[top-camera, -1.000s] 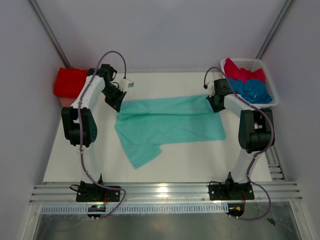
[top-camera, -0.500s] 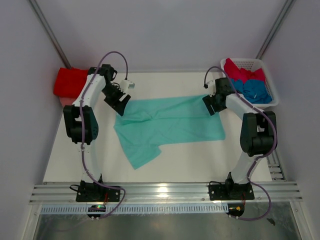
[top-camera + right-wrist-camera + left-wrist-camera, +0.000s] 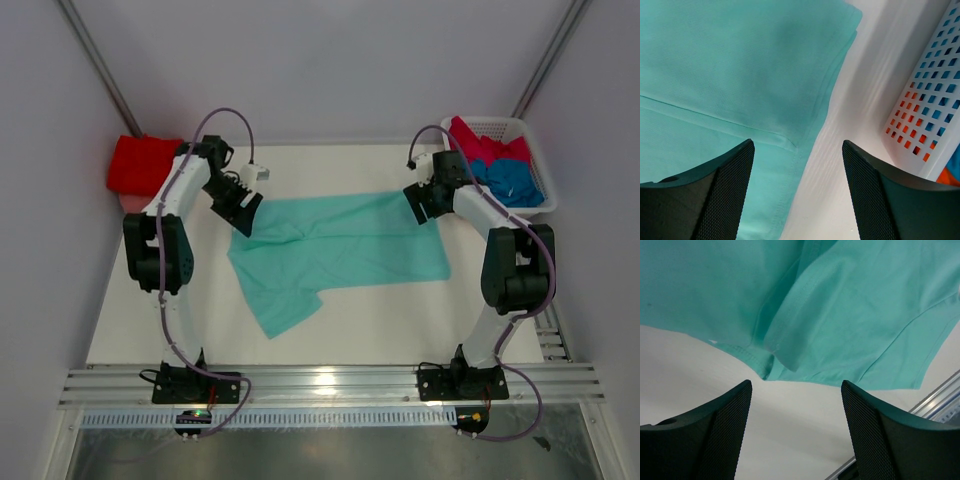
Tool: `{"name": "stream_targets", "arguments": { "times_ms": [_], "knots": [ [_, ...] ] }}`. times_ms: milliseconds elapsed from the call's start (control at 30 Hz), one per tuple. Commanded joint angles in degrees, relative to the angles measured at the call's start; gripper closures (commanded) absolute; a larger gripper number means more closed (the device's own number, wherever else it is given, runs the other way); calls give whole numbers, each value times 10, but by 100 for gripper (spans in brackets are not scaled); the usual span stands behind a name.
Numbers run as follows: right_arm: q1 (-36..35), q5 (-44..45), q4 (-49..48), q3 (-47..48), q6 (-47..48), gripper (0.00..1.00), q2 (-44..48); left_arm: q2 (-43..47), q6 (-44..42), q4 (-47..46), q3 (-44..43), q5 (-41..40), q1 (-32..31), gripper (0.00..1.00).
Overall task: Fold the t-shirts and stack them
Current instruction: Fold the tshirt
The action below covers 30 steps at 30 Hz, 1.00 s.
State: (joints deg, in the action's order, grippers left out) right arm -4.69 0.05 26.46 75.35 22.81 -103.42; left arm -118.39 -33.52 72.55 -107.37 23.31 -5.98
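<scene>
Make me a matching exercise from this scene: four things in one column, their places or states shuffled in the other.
Column one:
1. mint-teal t-shirt
2. bright red t-shirt
3. blue t-shirt
4. left gripper

Column two:
A. inside the white basket
B. spread out mid-table
C. at the far left corner
D. open, holding nothing

Pairs: 1-B, 2-C, 3-A, 4-D
</scene>
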Motion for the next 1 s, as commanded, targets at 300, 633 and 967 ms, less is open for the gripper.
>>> {"name": "stream_targets", "arguments": {
  "times_ms": [300,633,967],
  "knots": [
    [1,-76,-15,20,-13,25,4,25,16,-72,88,88,-15,28],
    [1,-77,-14,30,-2,25,-29,-28,95,-170,52,81,-15,28],
    [1,-71,-15,32,6,25,-40,-73,47,-95,3,134,-15,30]
  ]
}}
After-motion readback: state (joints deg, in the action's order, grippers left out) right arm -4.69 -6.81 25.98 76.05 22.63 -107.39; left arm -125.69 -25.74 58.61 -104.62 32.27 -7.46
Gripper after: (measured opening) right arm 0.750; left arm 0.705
